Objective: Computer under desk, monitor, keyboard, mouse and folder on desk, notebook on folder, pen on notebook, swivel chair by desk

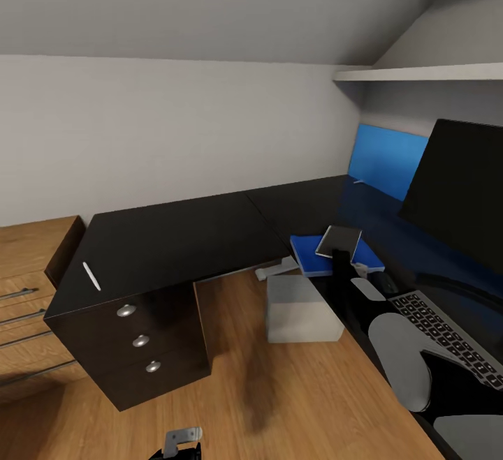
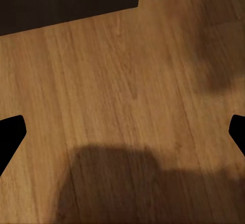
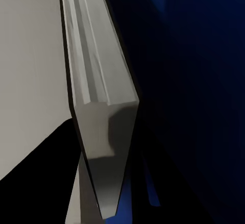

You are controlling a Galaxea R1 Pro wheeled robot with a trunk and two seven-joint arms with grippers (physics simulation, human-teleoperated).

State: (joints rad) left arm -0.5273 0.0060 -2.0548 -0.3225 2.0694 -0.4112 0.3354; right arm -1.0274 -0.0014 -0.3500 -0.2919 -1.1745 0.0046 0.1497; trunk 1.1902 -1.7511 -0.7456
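Hovering above blue folder [image 1: 304,251], grey notebook [image 1: 339,241] in right end effector [image 1: 339,259]

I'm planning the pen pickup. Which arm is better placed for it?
Left. The pen lies on the desk's left end, the left claw hangs open and empty, while the right claw grips the notebook over the folder.

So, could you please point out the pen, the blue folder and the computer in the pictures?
pen [image 1: 91,276], head view, middle of the whitish stick.
blue folder [image 1: 307,254], head view, bare left part of its cover.
computer [image 1: 297,299], head view, top face of the case.
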